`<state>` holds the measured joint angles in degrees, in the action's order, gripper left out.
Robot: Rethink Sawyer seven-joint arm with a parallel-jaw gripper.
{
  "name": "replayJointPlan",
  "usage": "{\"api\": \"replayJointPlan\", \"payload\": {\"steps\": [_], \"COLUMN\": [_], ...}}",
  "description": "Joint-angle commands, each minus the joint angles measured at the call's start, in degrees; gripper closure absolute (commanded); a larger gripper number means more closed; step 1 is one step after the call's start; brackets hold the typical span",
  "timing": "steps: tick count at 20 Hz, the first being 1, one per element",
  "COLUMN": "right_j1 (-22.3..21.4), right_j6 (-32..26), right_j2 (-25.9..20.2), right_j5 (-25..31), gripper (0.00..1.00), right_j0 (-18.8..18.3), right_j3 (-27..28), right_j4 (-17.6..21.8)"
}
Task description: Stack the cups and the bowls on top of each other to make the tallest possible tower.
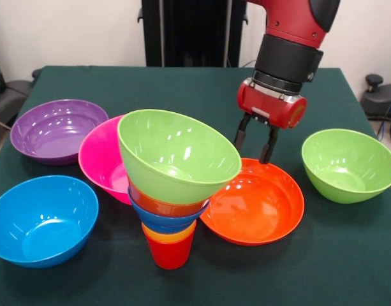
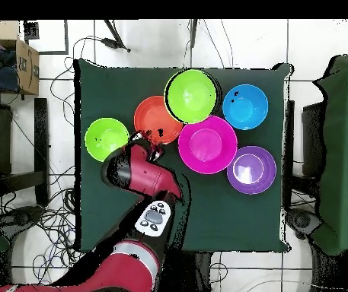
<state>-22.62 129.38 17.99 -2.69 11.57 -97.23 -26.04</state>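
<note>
A lab: cloth-covered table (image 2: 108, 91) on tiled floor (image 2: 314, 46) strewn with cables (image 2: 55, 205)

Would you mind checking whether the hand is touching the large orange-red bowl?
Cannot tell. In the front view the hand hangs open at the large orange-red bowl's far rim, its tips overlapping it; the overhead view hides them under the arm.

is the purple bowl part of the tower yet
No, the purple bowl sits alone on the table, apart from the tower, whose top piece is a tilted lime green bowl.
</note>
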Motion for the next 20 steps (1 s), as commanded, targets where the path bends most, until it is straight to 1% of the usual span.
{"api": "replayJointPlan", "payload": {"steps": [1, 9, 20], "right_j1": [1.5, 1.8, 1.3], "right_j6": [11.2, 11.1, 10.8], "right_j2": [-2.1, 0.8, 2.4], "right_j5": [2.4, 6.4, 10.3], "gripper": [0.00, 0.00, 0.00], "right_j0": [2.8, 6.5, 8.6], "right_j3": [0.2, 1.5, 2.5], "right_j4": [-4.0, -7.9, -11.2]}}
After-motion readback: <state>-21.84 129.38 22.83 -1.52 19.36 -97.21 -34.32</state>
